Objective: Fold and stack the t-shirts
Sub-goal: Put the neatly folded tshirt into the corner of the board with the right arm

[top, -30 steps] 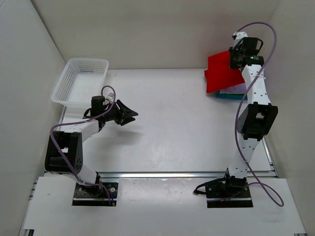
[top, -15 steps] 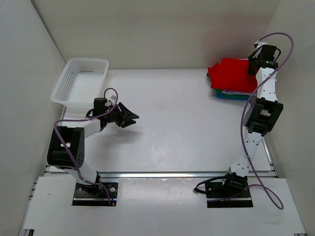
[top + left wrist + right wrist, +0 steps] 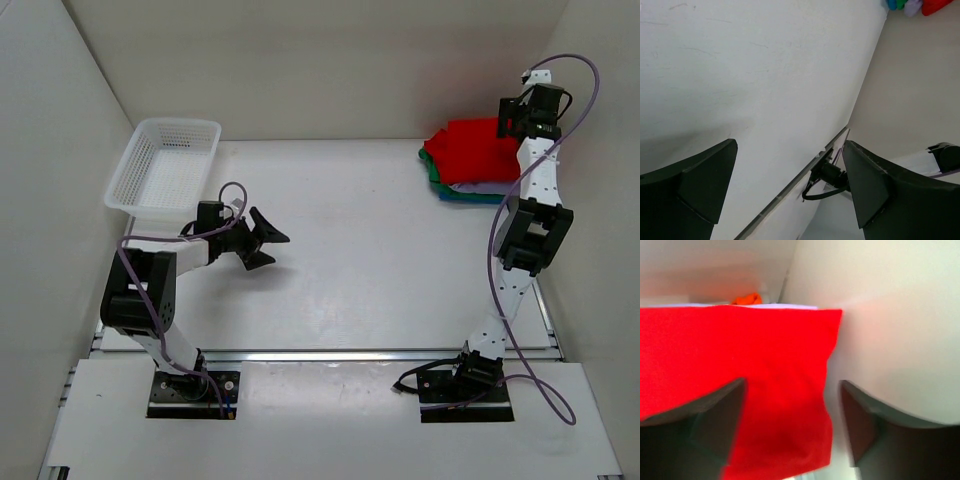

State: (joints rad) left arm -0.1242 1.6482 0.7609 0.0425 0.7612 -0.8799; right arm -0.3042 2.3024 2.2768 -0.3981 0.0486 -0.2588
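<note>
The t-shirts lie stacked at the table's far right corner. The red t-shirt (image 3: 472, 147) is on top, folded; green (image 3: 432, 173), lavender (image 3: 472, 186) and teal (image 3: 470, 197) edges show under it. My right gripper (image 3: 507, 118) hovers over the stack's right end. In the right wrist view it (image 3: 792, 385) is open, with the red t-shirt (image 3: 740, 355) lying loose beneath its spread fingers. My left gripper (image 3: 272, 245) is open and low over the table at the left. In the left wrist view it (image 3: 790, 145) holds nothing, and the stack (image 3: 935, 6) shows far off.
A white mesh basket (image 3: 120, 180) stands at the back left, behind my left arm. White walls close in the back and both sides; the right wall (image 3: 900, 315) is close beside my right gripper. The table's front rail (image 3: 330, 353) runs between the arm bases.
My right gripper carried the hanging red t-shirt back to the right, then opened; the shirt now lies flat on the stack. My left gripper opened wider and lowered slightly.
</note>
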